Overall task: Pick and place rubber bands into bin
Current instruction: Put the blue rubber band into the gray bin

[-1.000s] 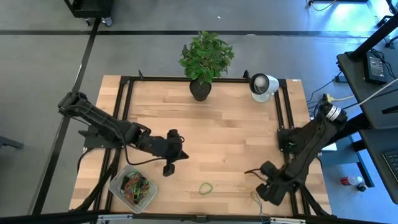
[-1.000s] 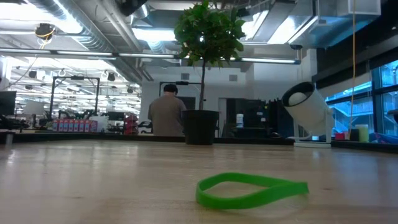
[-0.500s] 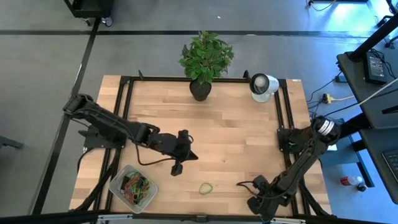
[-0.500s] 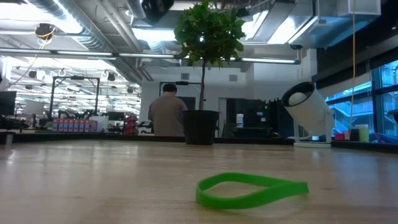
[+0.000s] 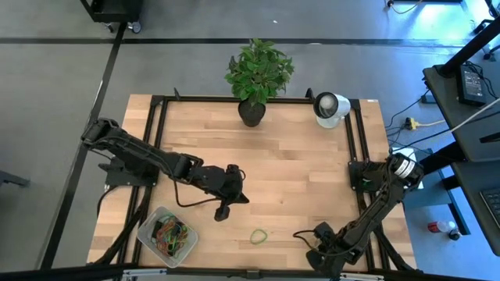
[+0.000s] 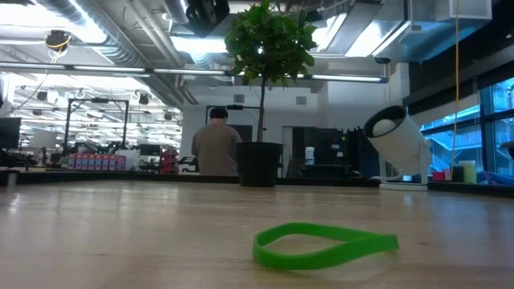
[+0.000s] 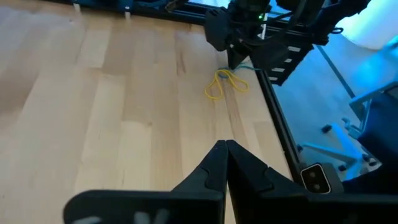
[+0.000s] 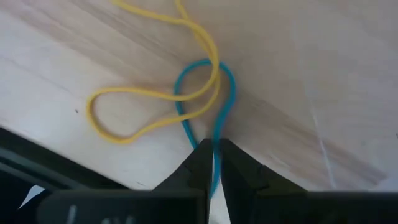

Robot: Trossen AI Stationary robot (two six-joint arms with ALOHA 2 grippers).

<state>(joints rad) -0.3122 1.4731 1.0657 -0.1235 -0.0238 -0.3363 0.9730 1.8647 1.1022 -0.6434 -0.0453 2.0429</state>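
The right gripper [image 8: 214,163] sat at the table's [image 5: 312,172] near right edge, fingers slightly apart around a blue rubber band [image 8: 214,109] tangled with a yellow one [image 8: 149,109]. The left gripper [image 7: 225,149], closed and empty, hovered mid-table, between the bin [image 5: 148,238] and a green band [image 5: 258,235].

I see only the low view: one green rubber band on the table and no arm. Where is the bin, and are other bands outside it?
Observer: The bin sits near the front left corner of the table, with many bands inside.
Operator: Is any gripper holding something?
Observer: Not yet. The right gripper, at the front right edge, has its jaws slightly apart around a blue band.
Operator: Is any other band loose?
Observer: A yellow band lies on the wood, crossing the blue one.
Operator: And the left arm?
Observer: The left gripper, jaws shut and empty, is over the table's middle, farther back than your green band.
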